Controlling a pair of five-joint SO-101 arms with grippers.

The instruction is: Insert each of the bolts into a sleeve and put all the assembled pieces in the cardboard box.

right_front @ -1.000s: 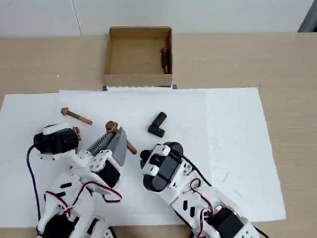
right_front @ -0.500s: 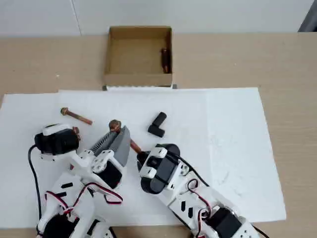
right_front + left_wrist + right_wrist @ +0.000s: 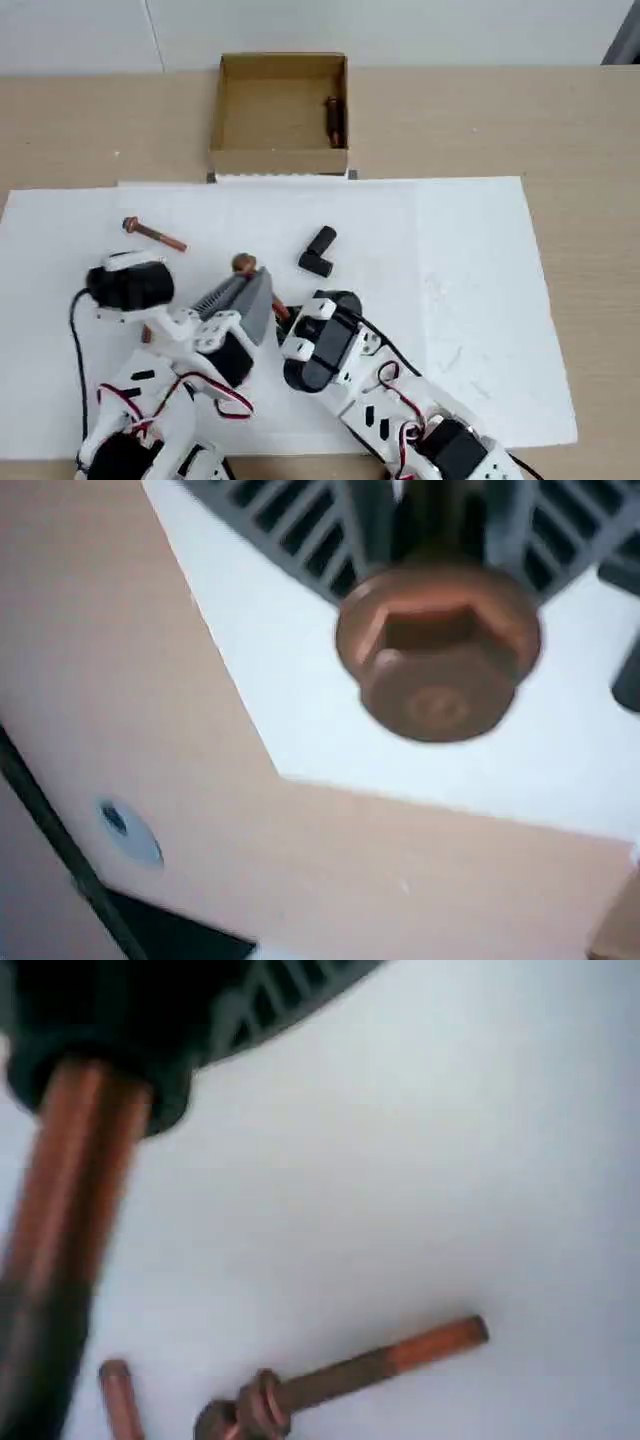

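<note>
1. The cardboard box (image 3: 215,110) stands on the wooden table (image 3: 90,120), touching the far edge of a white paper sheet (image 3: 470,260). An assembled piece (image 3: 333,120) lies inside the box along one side wall.
2. The left gripper (image 3: 247,285) is over the paper on the robot's side of the box, well apart from it. Its grey ribbed fingers (image 3: 290,525) are clamped on a copper bolt (image 3: 435,655), whose hex head sticks out on the side facing the box.
3. The held bolt's shank comes out on the side away from the box, toward the right gripper (image 3: 288,318) just beside it. In the right wrist view a dark collar (image 3: 90,1055) sits around that shank; I cannot tell whether it is a sleeve.
4. The right gripper lies farther from the box than the bolt head does. I cannot tell whether it holds anything.
5. A black sleeve (image 3: 318,252) lies on the paper between the box and the right gripper, apart from both. It reads as an L shape; one piece or two, I cannot tell.
6. A loose bolt (image 3: 153,233) lies flat on the paper, on the robot's side of the box beyond its left front corner, well apart from the black sleeve.
</note>
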